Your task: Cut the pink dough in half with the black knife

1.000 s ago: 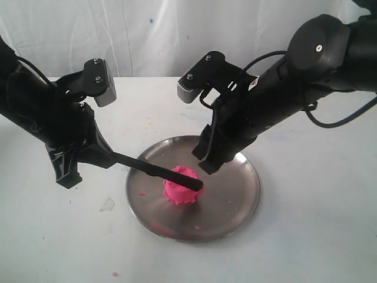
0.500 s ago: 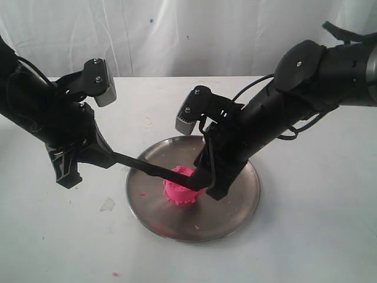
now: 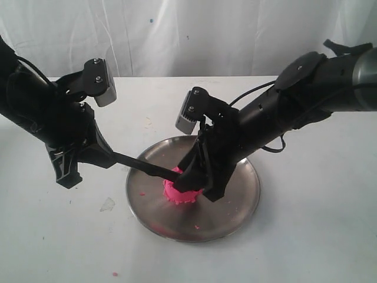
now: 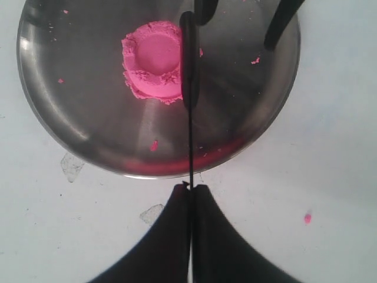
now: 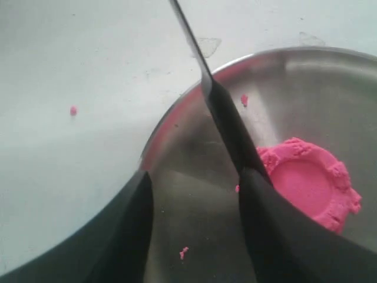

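Note:
The pink dough (image 3: pixel 178 195) (image 4: pixel 154 59) (image 5: pixel 309 183) is one round mound with a ragged rim on the round steel plate (image 3: pixel 247 194) (image 4: pixel 53 130). My left gripper (image 3: pixel 109 156) (image 4: pixel 189 187) is shut on the thin end of the black knife (image 3: pixel 144 167) (image 4: pixel 188 65). The knife's thicker end is in the air above the dough. My right gripper (image 3: pixel 197 183) (image 5: pixel 197 174) is open, well above the plate, at the knife's thicker end. One of its fingers (image 5: pixel 271 236) stands against the knife (image 5: pixel 227 127) and hides the knife's far end.
Pink crumbs (image 5: pixel 184 252) lie on the plate and on the white table (image 3: pixel 115 274). Two clear scraps (image 4: pixel 72 167) lie on the table near the plate's rim. A white cloth hangs behind the table.
My right gripper has come down and leftward to the knife's far end, still above the plate. The left arm, knife and dough have held still.

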